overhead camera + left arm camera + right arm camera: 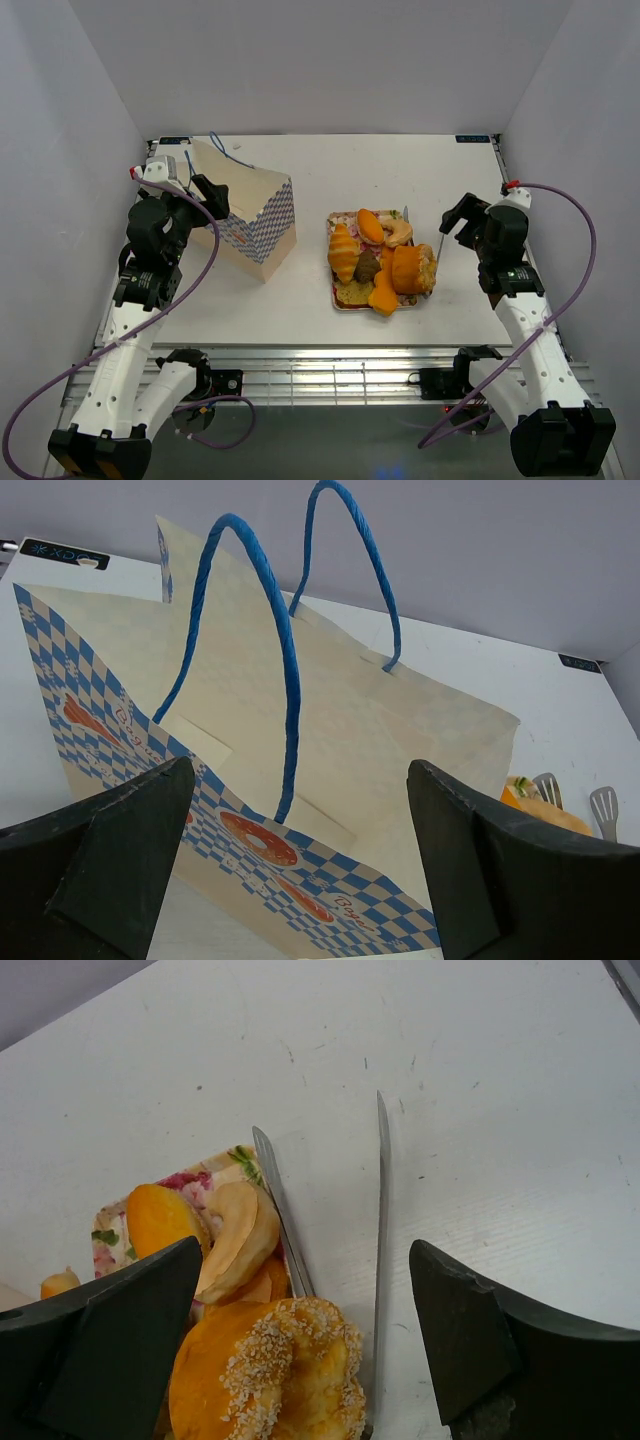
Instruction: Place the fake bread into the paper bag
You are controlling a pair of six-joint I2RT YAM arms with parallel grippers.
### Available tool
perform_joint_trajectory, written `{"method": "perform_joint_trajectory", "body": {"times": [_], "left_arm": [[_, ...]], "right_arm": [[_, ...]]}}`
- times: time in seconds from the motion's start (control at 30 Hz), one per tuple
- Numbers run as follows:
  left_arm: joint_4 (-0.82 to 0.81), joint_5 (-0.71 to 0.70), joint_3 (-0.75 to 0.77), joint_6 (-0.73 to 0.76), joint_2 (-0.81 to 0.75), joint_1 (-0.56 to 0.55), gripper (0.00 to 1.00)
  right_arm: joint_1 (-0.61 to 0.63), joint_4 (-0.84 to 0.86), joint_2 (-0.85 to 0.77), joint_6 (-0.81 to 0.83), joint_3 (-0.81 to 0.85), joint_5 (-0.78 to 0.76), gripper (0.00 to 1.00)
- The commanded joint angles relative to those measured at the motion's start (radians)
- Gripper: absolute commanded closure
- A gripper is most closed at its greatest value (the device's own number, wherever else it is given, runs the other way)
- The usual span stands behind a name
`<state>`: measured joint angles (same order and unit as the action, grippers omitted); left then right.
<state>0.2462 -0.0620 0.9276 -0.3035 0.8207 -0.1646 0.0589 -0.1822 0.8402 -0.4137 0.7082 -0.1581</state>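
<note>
The paper bag (250, 215), tan with blue-checkered sides, sits at the table's left, its blue handles (225, 148) pointing to the back. My left gripper (205, 187) is open and empty at the bag's left edge. In the left wrist view the bag (380, 720) fills the space ahead of the open left gripper (300, 770). The fake bread (380, 260) is piled on a floral tray (340, 302): a croissant (343, 252), a brown bun (367, 266) and a loaf chunk (412, 268). My right gripper (452, 215) is open and empty right of the pile, over bare table.
Metal tongs (382, 1210) lie on the table against the tray's right edge, between the right gripper's fingers (470, 1340) in that view. The tongs' tips also show past the bag in the left wrist view (603, 805). White walls close in the table on three sides.
</note>
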Motion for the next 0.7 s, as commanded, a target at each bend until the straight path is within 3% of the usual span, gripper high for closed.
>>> {"method": "perform_joint_trajectory", "body": {"times": [0.0,0.5,0.67], "left_arm": [[-0.013,0.011,-0.003,0.007,-0.008,0.008,0.02],[-0.008,0.017,-0.007,0.009,-0.020,0.008,0.02],[-0.007,0.013,-0.010,0.010,-0.017,0.007,0.02]], "right_arm": [[-0.005,0.003,0.017,-0.033,0.024,-0.044,0.10],[-0.010,0.029,0.101,0.010,-0.073,-0.126,0.10],[-0.019,0.038,0.166,-0.008,-0.092,-0.133,0.00]]}}
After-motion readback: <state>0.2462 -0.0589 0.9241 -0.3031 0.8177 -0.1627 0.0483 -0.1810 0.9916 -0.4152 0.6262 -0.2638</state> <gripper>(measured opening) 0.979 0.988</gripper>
